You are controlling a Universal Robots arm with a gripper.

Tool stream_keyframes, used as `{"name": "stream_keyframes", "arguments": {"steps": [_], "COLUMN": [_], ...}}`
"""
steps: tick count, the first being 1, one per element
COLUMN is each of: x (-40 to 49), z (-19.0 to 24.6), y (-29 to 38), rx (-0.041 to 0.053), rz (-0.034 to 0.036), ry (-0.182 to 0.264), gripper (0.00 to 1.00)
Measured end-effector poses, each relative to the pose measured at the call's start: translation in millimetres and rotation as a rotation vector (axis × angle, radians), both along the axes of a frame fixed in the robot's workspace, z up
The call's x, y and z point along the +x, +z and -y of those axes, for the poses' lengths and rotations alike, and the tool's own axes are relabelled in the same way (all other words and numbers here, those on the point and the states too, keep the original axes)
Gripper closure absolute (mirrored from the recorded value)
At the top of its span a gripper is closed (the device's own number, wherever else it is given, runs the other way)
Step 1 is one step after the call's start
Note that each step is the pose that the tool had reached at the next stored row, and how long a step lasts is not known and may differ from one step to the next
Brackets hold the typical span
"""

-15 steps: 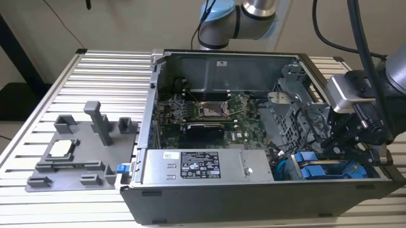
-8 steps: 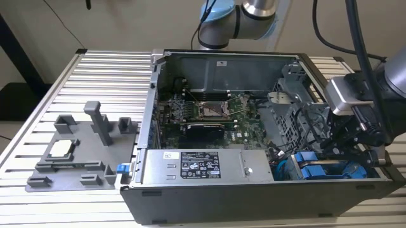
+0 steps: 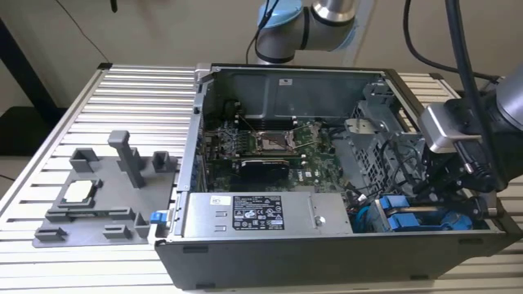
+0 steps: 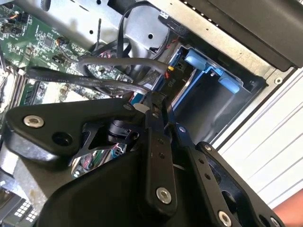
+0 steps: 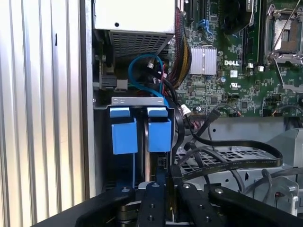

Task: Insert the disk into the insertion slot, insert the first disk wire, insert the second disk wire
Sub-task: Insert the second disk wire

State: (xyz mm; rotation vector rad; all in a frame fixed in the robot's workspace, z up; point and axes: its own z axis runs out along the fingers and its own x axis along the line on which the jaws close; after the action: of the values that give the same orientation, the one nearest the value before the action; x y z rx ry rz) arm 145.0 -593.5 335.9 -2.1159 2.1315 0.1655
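Sitting in the grey sheet-metal drive bay at the case's front corner, the silver-grey disk in its bright blue plastic carrier looked already seated, w/ a 2nd blue-fronted unit just beside it. So step 1 appeared done, as a judgement. Next outward, flat black cables and a thin blue wire looped near the bay; whether either disk wire was plugged couldn't be told. The black linkage gripper hung over the bay w/ its fingers drawn close together, seemingly pinched on a small dark connector, tho that wasn't certain. In the exterior view the arm's wrist reached into the open black tower case at the exterior view's right, blue carriers below it. Silver labelled power-supply box sat alongside; a grey plastic fixture tray lay on the ribbed aluminium table, well apart.
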Motion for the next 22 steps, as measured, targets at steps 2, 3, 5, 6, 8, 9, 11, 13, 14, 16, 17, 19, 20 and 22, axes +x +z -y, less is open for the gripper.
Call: {"name": "stream_keyframes", "arguments": {"steps": [2, 3, 5, 6, 8, 9, 11, 13, 14, 16, 17, 19, 20, 22], "x": [0.0, 0.0, 0.1, 0.1, 0.0, 0.0, 0.0, 0.0, 0.0, 0.0, 0.0, 0.0, 0.0, 0.0], "z": [0.1, 0.1, 0.1, 0.1, 0.2, 0.2, 0.2, 0.2, 0.2, 0.2, 0.2, 0.2, 0.2, 0.2], "y": [-1.2, -1.9, -2.9, -3.0, -2.8, -2.4, 0.4, 5.2, 9.1, 17.0, 21.2, 29.0, 32.9, 41.2], "rx": [-0.0008, -0.0007, 0.0001, 0.0002, 0.0005, 0.0007, 0.0011, 0.0013, 0.0013, 0.0012, 0.0012, 0.0012, 0.0013, 0.0012], "rz": [-0.0001, 0.0001, 0.0001, 0.0, -0.0007, -0.002, -0.0041, -0.0058, -0.0062, -0.0068, -0.0071, -0.0079, -0.0082, -0.0087], "ry": [0.0, 0.0, 0.0, 0.0, -0.001, -0.001, -0.001, -0.001, -0.001, -0.001, -0.001, -0.002, -0.002, -0.002], "gripper": [0.84, 0.84, 0.76, 0.76, 0.69, 0.69, 0.69, 0.69, 0.69, 0.69, 0.69, 0.69, 0.69, 0.69]}}
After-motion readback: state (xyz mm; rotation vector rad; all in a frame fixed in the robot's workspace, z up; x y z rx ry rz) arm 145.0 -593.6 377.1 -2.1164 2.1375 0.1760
